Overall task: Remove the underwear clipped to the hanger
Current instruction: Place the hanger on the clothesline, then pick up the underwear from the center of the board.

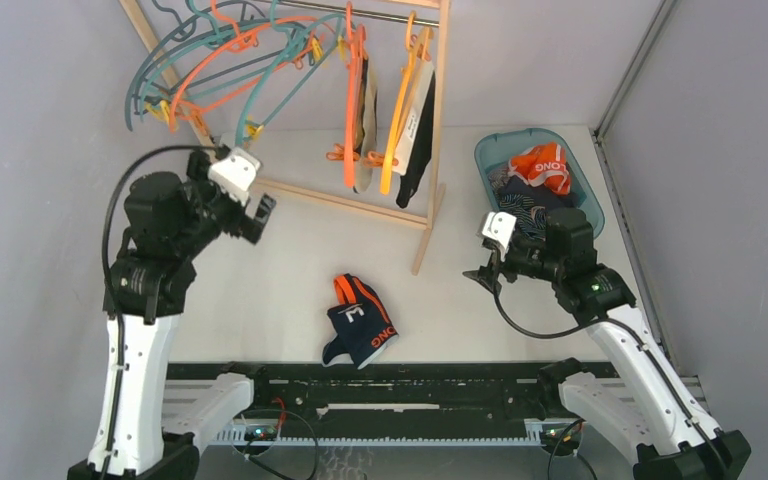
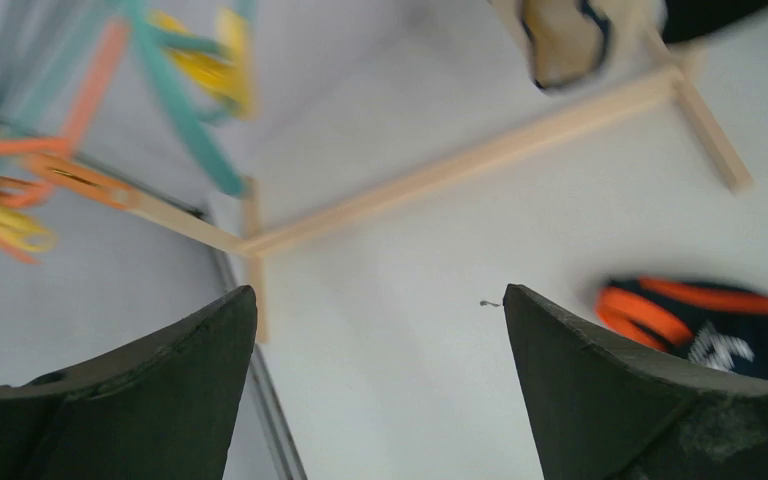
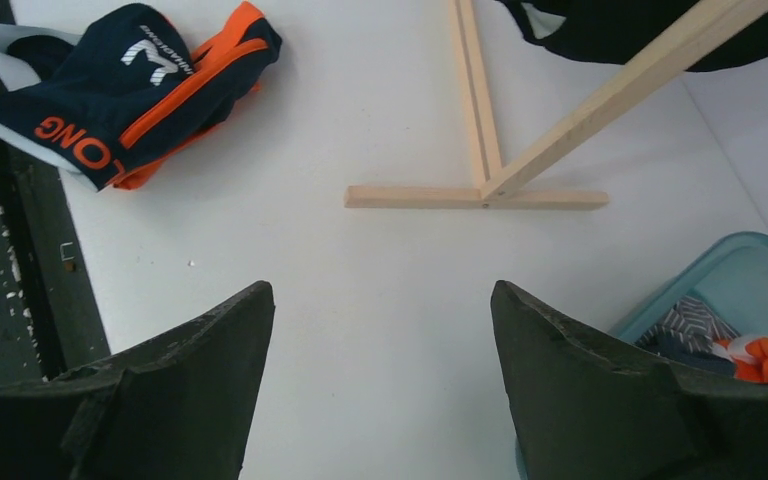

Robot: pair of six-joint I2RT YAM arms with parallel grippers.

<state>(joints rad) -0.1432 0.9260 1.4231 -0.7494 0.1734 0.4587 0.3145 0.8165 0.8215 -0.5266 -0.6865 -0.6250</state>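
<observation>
At the bottom of the frame, nearest the camera, a black rail (image 1: pixel 390 385) carries both arm bases. Just beyond it, a navy-and-orange brief (image 1: pixel 360 335) lies crumpled on the white desk (image 1: pixel 290 270), free of any hanger and between the two arms. It is soft knit cloth with orange trim and printed lettering. The left hand (image 1: pixel 252 212) sits at centre left, its dark wedge-shaped fingers (image 2: pixel 160 390) spread wide with nothing between them. The right hand (image 1: pixel 482 275) sits at centre right, also spread wide and empty. Behind the right arm, a teal plastic bin (image 1: pixel 587 200) with rounded corners holds more folded briefs. Farther back stands a light wooden rack (image 1: pixel 430 190) of square-section bars. Two garments hang from it: a beige brief (image 1: pixel 365 130) on an orange hanger (image 1: pixel 350 120) and a black brief (image 1: pixel 420 140) with a white waistband on a yellow hanger (image 1: pixel 397 120). Both hang flat and narrow, with the long axis running from top to bottom of the frame. Small orange clips sit near their lower ends. The beige brief lies up and to the right of the left hand. The black brief lies up and to the left of the right hand. In the overhead view neither hand is clearly nearer, so the likely pairing is one hand per garment by side. Empty hangers (image 1: pixel 210 60), thin teal and orange plastic, are bunched at the upper left.
</observation>
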